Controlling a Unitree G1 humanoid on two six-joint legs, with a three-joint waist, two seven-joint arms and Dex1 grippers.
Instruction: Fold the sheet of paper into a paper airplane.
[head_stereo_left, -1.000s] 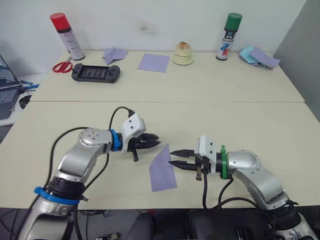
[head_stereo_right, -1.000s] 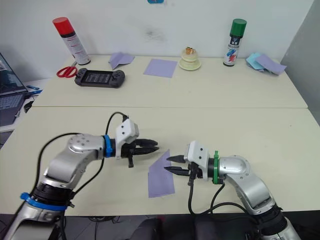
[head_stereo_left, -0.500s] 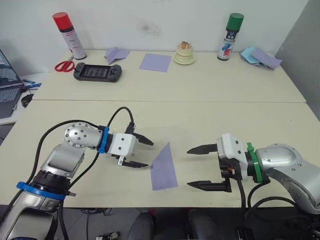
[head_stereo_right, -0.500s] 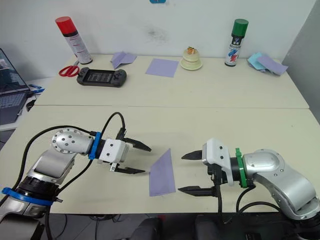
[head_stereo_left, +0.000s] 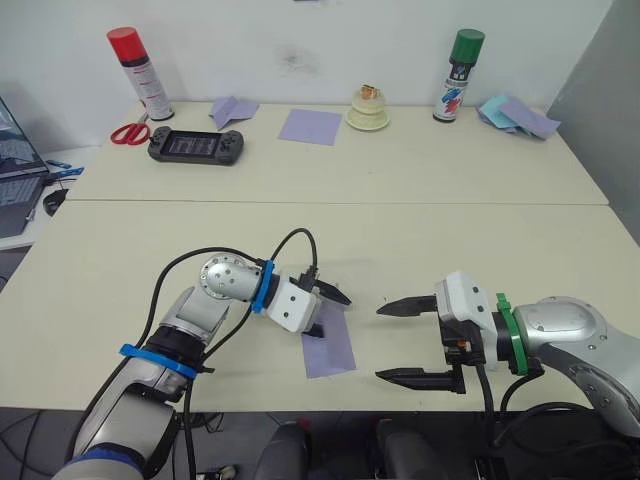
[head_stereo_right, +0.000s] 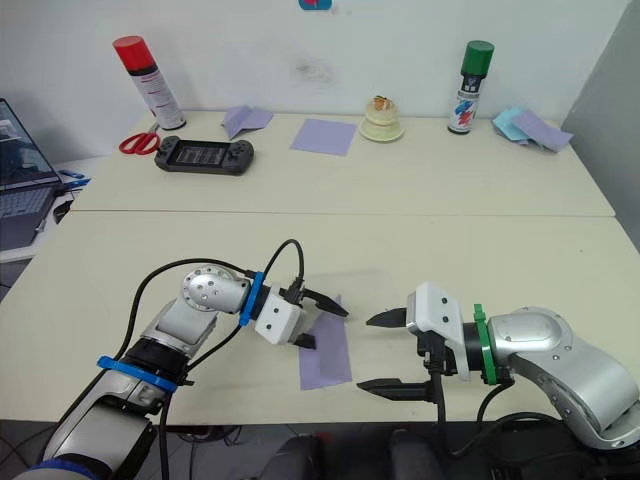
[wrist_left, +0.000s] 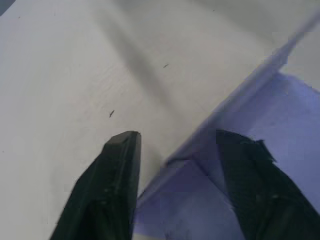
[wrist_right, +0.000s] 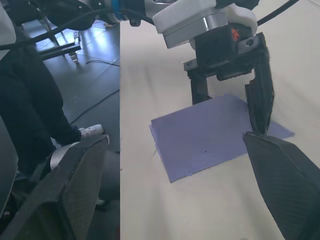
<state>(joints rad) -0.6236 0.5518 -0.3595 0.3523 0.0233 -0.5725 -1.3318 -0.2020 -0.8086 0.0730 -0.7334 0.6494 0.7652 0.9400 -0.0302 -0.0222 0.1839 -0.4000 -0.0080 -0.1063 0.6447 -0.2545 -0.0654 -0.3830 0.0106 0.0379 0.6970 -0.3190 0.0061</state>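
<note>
The sheet of paper (head_stereo_left: 328, 341) is seen lying on the near desk (head_stereo_left: 420, 250) close to its front edge, between the two grippers, with one folded flap raised slightly along a crease. The left gripper (head_stereo_left: 322, 312) is placed over the sheet's upper left part, its fingers spread apart; in the left wrist view one finger (wrist_left: 250, 190) is set on the lavender paper and the other (wrist_left: 107, 187) on the bare desk beside the raised fold, and nothing is clamped between them. The right gripper (head_stereo_left: 408, 341) is held just to the right of the sheet, apart from it, with its fingers spread wide and nothing gripped. On the far desk (head_stereo_left: 400, 160) a red-capped spray can (head_stereo_left: 134, 72), red-handled scissors (head_stereo_left: 125, 133), a black game controller (head_stereo_left: 196, 147), a small folded lavender wedge (head_stereo_left: 231, 108), a smooth lavender square (head_stereo_left: 308, 126), a cream-coloured round object (head_stereo_left: 367, 107), a green-capped spray can (head_stereo_left: 459, 62) and a pile of pale blue and lavender paper (head_stereo_left: 515, 113) are laid out. A laptop (head_stereo_left: 14, 170) is seen at the left edge.
</note>
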